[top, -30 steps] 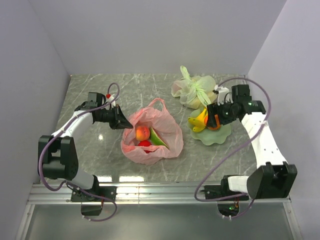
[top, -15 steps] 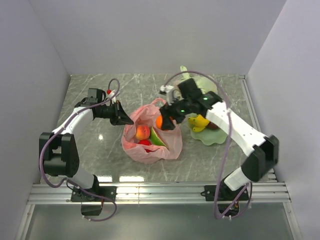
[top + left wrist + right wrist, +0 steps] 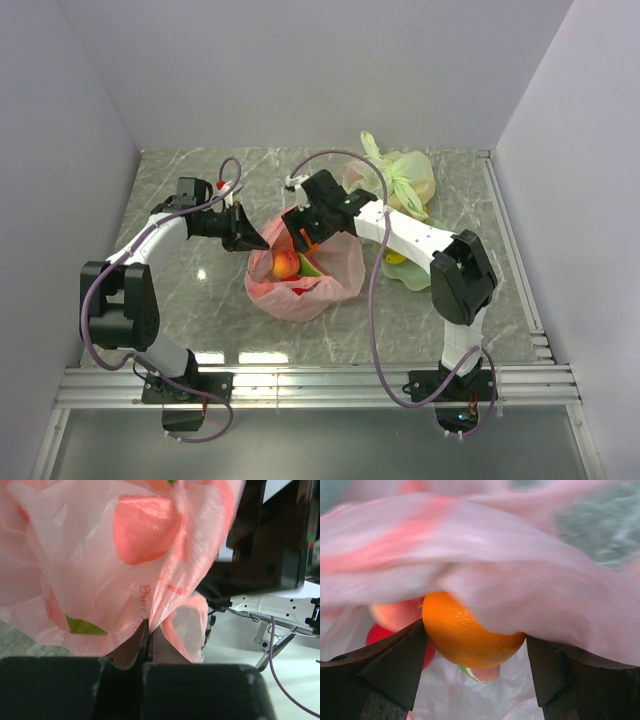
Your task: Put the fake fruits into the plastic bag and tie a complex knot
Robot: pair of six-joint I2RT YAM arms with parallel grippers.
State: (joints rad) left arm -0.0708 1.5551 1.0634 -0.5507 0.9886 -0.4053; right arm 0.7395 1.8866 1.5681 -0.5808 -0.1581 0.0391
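Note:
The pink plastic bag (image 3: 335, 262) lies open at mid-table. It holds a peach-like fruit (image 3: 285, 265), a green piece (image 3: 311, 268) and a small red fruit (image 3: 300, 290). My left gripper (image 3: 248, 236) is shut on the bag's left rim and holds it up; in the left wrist view the film (image 3: 100, 580) is pinched between the shut jaws (image 3: 148, 626). My right gripper (image 3: 302, 236) is at the bag's mouth, shut on the round orange (image 3: 470, 632), with pink film draped over it. Yellow bananas (image 3: 395, 258) lie on the plate.
The pale green wavy-edged plate (image 3: 415, 275) sits right of the bag, partly under my right arm. A pale green-yellow knotted bag (image 3: 400, 178) lies at the back right. Grey walls close in the marble table on three sides.
My right arm has swung left from the plate with the orange to the bag's mouth. My left gripper has kept its hold on the bag's rim.

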